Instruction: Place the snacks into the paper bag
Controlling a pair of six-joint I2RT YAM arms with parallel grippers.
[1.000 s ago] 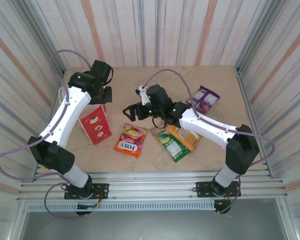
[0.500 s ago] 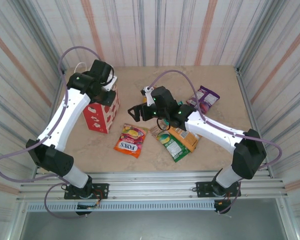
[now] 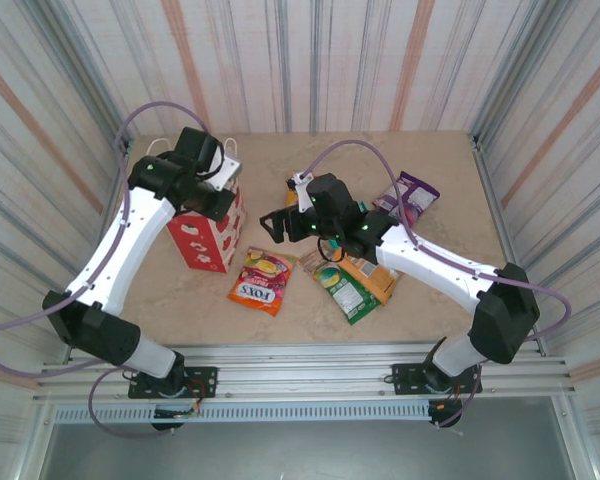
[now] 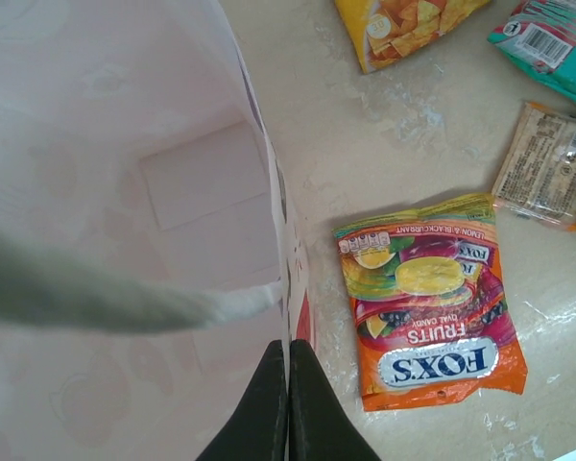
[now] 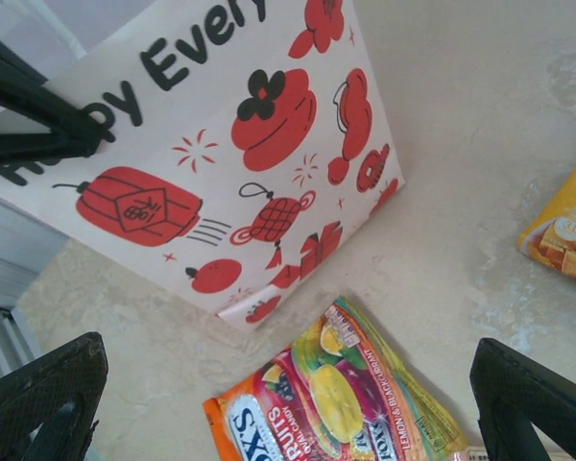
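Nearest, right of the paper bag [image 3: 212, 232], the FOX'S packet [image 3: 262, 280], green packet [image 3: 346, 292] and orange packet [image 3: 372, 276] lie on the surface [image 3: 180, 295]. The left gripper [image 4: 288, 389] is clamped on the bag's rim, and the right gripper [image 3: 273, 222] hovers wide open beside it. Farthest right is the purple packet [image 3: 410, 197]. The bag's interior looks empty (all packing remains to be done).

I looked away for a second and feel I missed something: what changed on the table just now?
The left gripper, shut on the paper bag's rim, turned the bag from leaning to upright, a little farther right. The right gripper, open, drifted slightly right. The FOX'S packet and the other snacks stayed put.
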